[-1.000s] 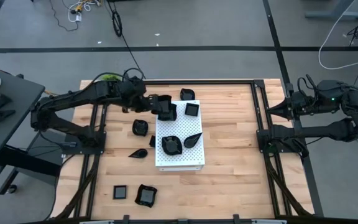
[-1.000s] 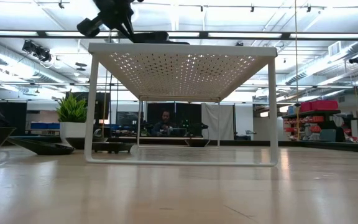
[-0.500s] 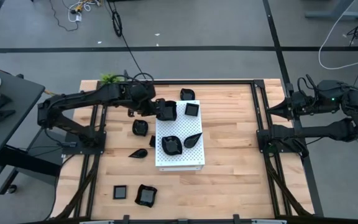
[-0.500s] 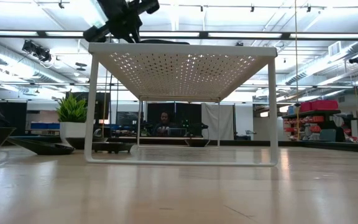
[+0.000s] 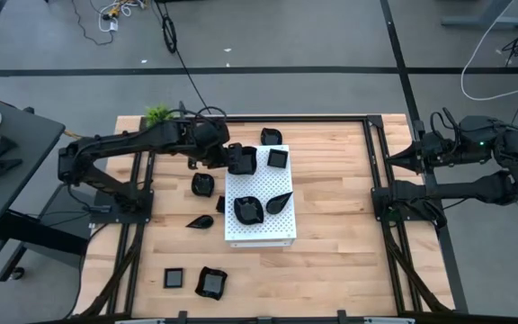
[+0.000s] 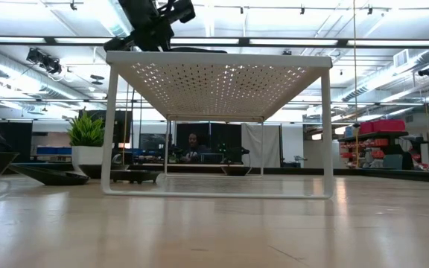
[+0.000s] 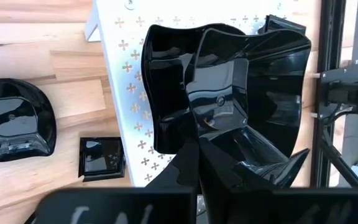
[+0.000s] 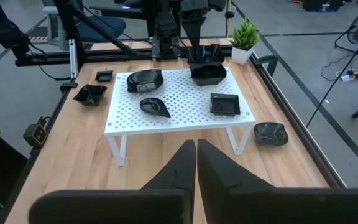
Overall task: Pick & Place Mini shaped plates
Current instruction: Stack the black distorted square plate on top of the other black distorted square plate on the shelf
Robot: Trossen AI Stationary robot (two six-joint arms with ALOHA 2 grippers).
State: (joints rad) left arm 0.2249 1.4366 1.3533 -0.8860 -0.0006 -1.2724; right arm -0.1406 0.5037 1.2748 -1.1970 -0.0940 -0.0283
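Observation:
My left gripper [image 5: 231, 157] is shut on a glossy black wavy-edged mini plate [image 5: 245, 159] at the far left corner of the white perforated board [image 5: 259, 229]. A square plate [image 5: 278, 158], two wavy plates [image 5: 248, 209] and a leaf-shaped plate [image 5: 279, 202] lie on the board. More plates lie on the wood: [image 5: 203, 184], [image 5: 200, 220], [image 5: 268, 136], [image 5: 175, 278], [image 5: 210, 283]. My right gripper [image 8: 196, 155] waits shut at the table's right side, touching nothing. My left gripper pinches the wavy plate's raised rim [image 7: 199, 134] on its left side between the two fingers [image 7: 185, 165]. The fingers slant down from the table's left. The plate [image 8: 207, 73] is tilted over another wavy plate at the board's far left corner.
A small green potted plant [image 5: 157, 114] stands at the table's far left corner, close behind my left arm. The board is a raised shelf on white legs [image 6: 110, 126]. Black frame rails [image 5: 376, 171] run along both sides. Bare wood lies to the right of the board.
My left gripper has gone down and a little toward the table's right edge, staying shut on the wavy plate. The plate, held clear above the board's far left corner a second ago, has come down tilted over another wavy plate there.

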